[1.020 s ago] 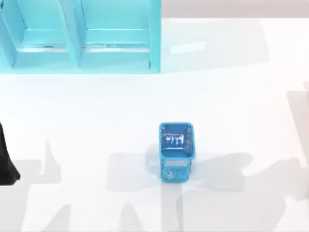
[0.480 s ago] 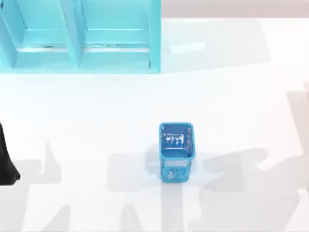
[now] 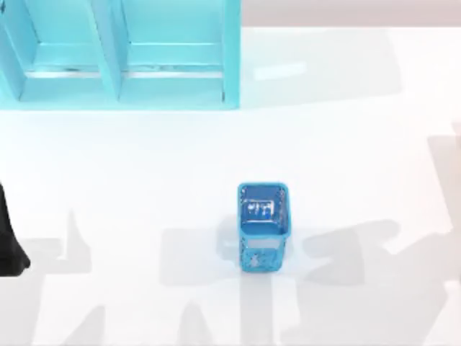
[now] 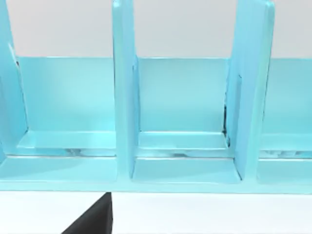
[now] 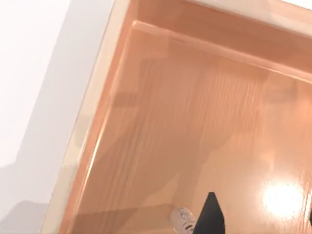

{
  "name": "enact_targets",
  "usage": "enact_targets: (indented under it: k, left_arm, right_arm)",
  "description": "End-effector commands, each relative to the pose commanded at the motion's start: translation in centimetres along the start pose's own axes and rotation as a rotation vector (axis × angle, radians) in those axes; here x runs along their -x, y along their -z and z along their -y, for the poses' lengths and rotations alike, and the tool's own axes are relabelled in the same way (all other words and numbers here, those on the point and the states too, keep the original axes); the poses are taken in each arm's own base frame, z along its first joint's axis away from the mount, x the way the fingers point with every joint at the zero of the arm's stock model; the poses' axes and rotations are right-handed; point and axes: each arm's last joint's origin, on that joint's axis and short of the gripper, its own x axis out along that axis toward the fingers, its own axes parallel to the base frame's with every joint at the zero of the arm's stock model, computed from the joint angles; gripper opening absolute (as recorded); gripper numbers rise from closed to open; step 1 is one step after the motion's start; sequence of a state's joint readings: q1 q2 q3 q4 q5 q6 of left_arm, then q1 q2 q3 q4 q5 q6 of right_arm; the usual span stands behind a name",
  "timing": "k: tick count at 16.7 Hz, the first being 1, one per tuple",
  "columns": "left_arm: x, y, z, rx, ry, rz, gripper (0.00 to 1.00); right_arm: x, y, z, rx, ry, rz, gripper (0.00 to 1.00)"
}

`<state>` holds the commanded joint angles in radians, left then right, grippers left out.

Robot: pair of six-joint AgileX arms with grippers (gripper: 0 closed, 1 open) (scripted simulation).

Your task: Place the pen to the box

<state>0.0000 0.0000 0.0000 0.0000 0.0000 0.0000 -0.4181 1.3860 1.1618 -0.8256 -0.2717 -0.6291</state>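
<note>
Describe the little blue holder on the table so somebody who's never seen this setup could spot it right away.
Start at the big light-blue shelf unit at the far left of the white table. Come toward the near edge and a bit right of centre: the holder stands there alone, a small open-topped square cup, darker blue than the shelf.

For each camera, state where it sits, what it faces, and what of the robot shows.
Top view: above the table, looking down on the blue holder and turquoise shelf; left arm at the left edge.
Left wrist view: faces the shelf's compartments, shared with the top view.
Right wrist view: looks into a wooden box; pen beside a dark claw finger.
</note>
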Motion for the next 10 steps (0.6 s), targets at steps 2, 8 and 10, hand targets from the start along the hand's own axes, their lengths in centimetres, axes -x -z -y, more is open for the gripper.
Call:
enact_targets:
  k: [2, 8, 10]
  left_arm:
    - [0.00, 0.00, 0.00, 0.000, 0.000, 0.000, 1.00]
    - [0.00, 0.00, 0.00, 0.000, 0.000, 0.000, 1.00]
    - [0.00, 0.00, 0.00, 0.000, 0.000, 0.000, 1.00]
  right_arm:
    - [0.00, 0.00, 0.00, 0.000, 0.000, 0.000, 0.75]
    - [0.00, 0.00, 0.00, 0.000, 0.000, 0.000, 1.00]
    - [0.00, 0.00, 0.00, 0.000, 0.000, 0.000, 1.00]
